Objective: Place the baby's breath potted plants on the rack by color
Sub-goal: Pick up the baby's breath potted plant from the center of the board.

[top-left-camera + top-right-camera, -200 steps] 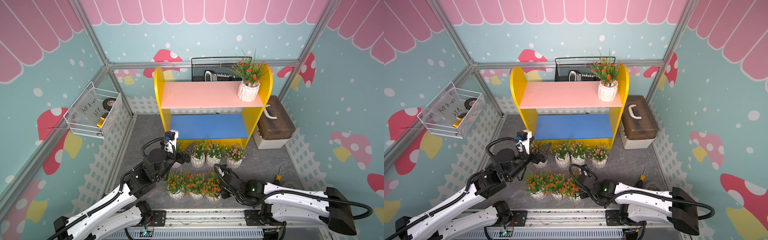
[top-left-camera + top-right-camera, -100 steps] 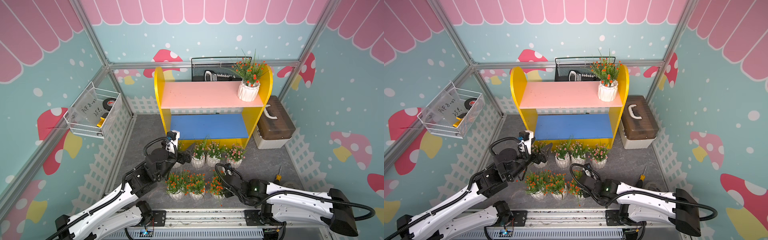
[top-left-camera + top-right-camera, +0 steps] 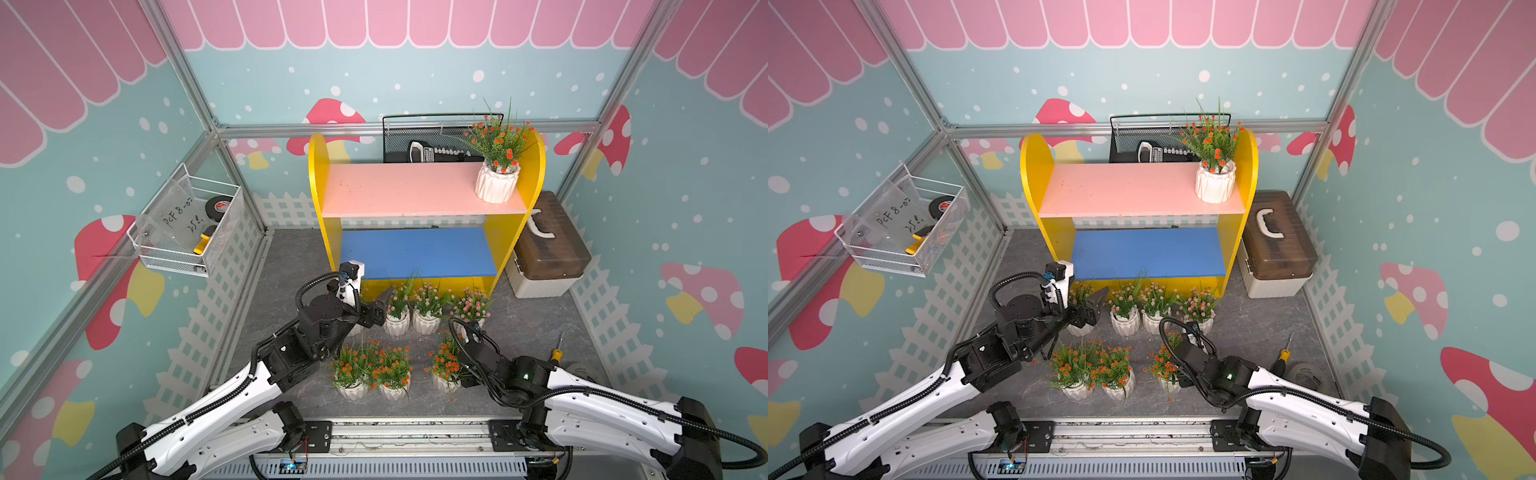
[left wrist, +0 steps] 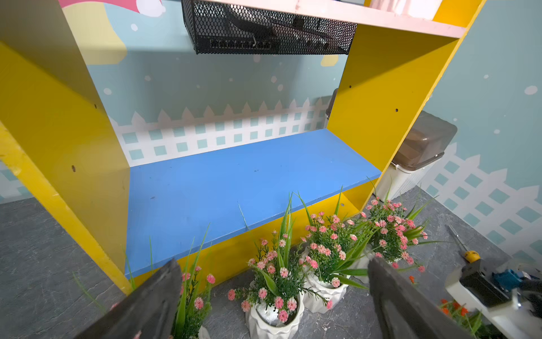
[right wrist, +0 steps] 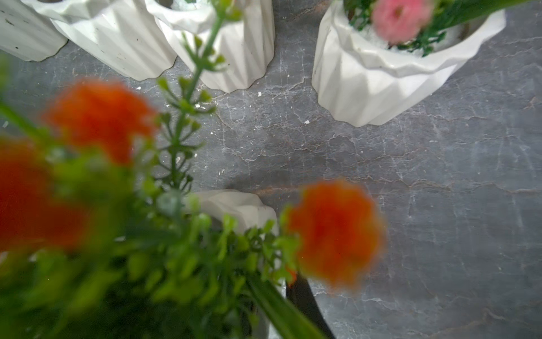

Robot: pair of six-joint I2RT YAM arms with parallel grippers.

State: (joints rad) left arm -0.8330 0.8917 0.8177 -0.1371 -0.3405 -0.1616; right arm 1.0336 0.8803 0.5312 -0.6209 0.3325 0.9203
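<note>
Two-tier rack (image 3: 415, 195), upright: yellow rounded sides, pink upper board, blue lower board. At the right end of the pink board, one white ribbed pot with orange-red flowers (image 3: 497, 183). Just before the rack's foot, on the tabletop (image 3: 536, 332), a row of four pale pink plants (image 3: 1154, 299), pots close together. Farther from the rack, two orange-red plants (image 3: 353, 370) side by side, foliage mingling; a third orange-red plant (image 3: 444, 365) apart, toward the rack's right side.
</note>
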